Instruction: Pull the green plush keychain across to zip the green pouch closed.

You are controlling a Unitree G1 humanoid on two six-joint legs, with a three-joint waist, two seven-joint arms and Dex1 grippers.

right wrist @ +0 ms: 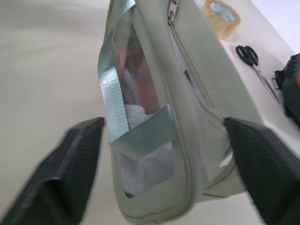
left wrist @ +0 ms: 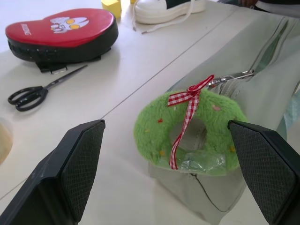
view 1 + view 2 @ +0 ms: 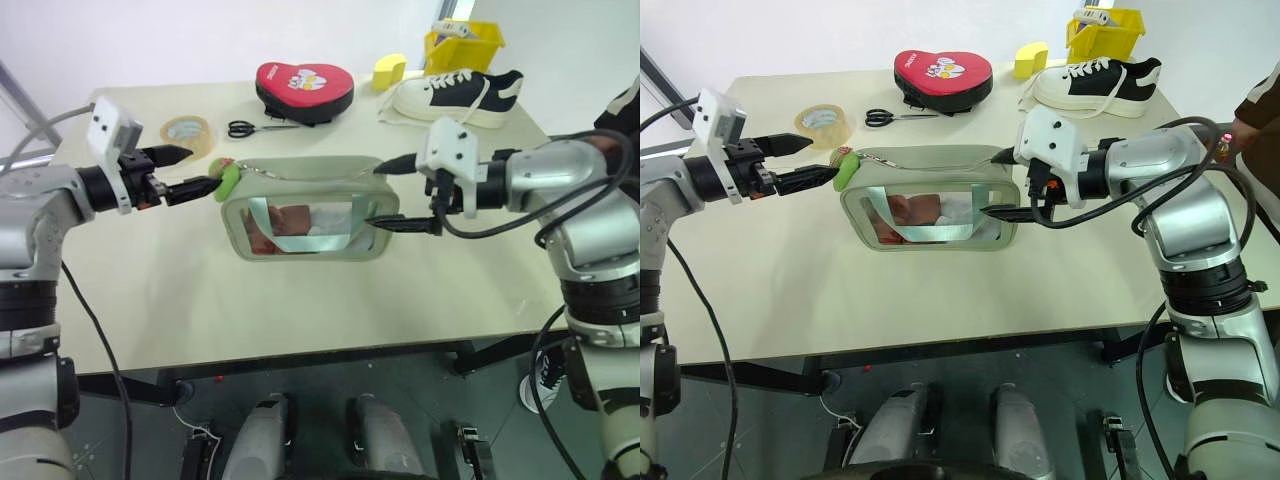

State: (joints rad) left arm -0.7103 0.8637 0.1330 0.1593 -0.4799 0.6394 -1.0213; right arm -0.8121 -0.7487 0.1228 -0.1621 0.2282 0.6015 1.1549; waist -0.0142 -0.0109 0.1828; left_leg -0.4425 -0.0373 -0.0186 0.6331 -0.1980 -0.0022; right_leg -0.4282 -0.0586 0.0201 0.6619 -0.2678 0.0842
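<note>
The green pouch [image 3: 305, 218] stands on edge mid-table, with the green plush keychain [image 2: 190, 131] hanging at its left end. The left gripper [image 2: 173, 173] is spread wide around the plush, not touching it; the right gripper [image 1: 164, 173] straddles the other end, fingers apart. With neither end clamped, a pull could tip or drag the pouch instead of moving the zip.

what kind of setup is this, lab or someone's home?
Likely a lab test bench: a bare table against a plain wall, set with unrelated props such as a sneaker, tape roll and scissors.
</note>
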